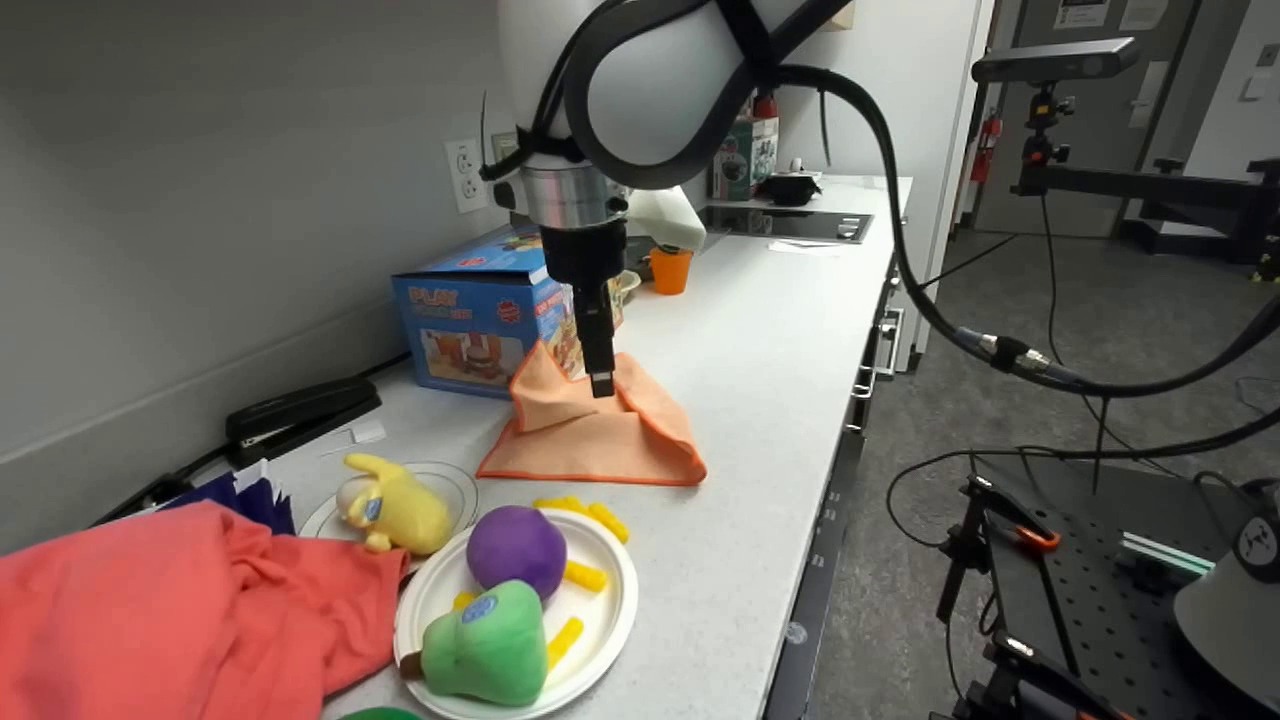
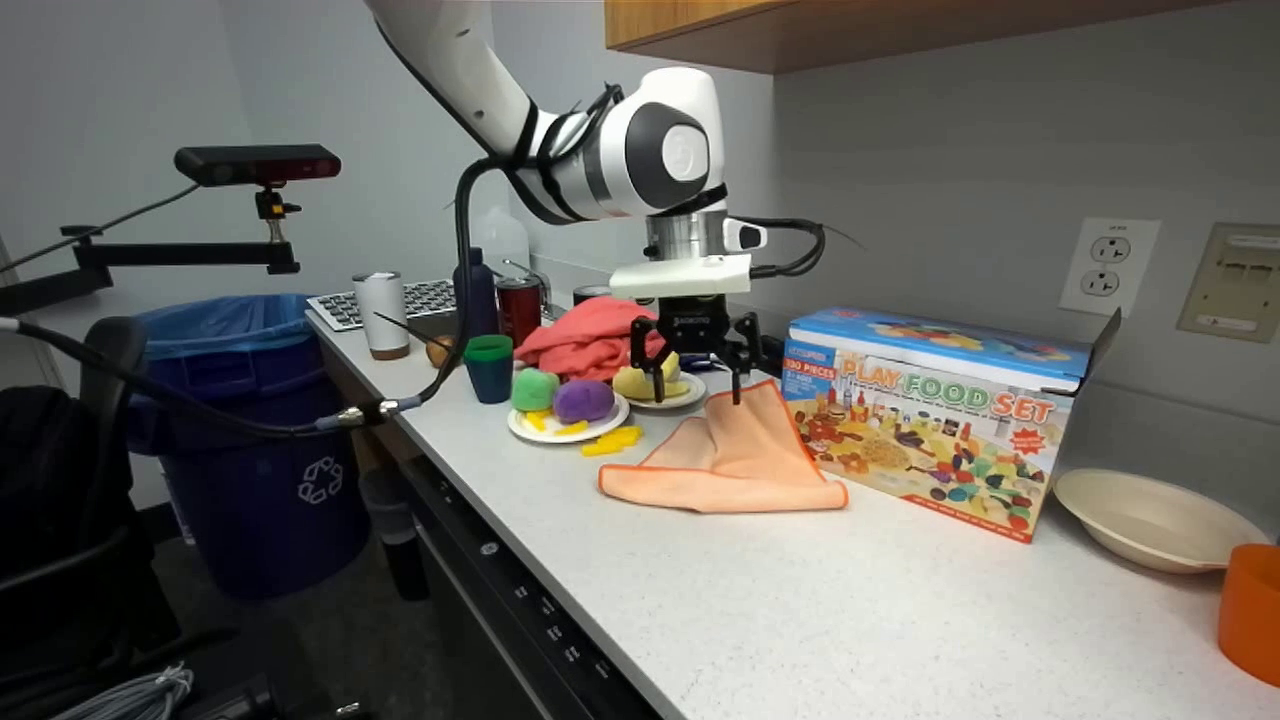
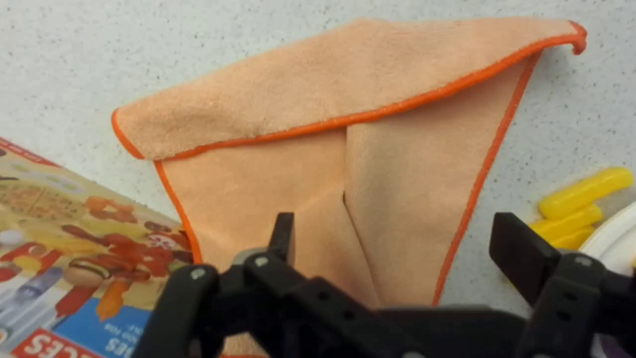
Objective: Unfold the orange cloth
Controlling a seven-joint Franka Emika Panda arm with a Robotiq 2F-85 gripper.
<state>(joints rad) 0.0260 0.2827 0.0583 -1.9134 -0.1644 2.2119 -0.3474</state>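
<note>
Peach-orange cloth (image 3: pixel 308 164): lies partly folded beside Play Food Set box (image 2: pixel 915 425)
Robotiq gripper (image 2: pixel 698 399): fingers spread, one over cloth

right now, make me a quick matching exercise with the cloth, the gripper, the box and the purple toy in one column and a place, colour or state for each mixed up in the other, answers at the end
Column one
1. cloth
2. gripper
3. box
4. purple toy

Column two
a. jaws standing open
b. resting on a white plate
c. folded over along one side
d. blue on top, with food pictures on its sides

Right pairs: 1-c, 2-a, 3-d, 4-b
</note>
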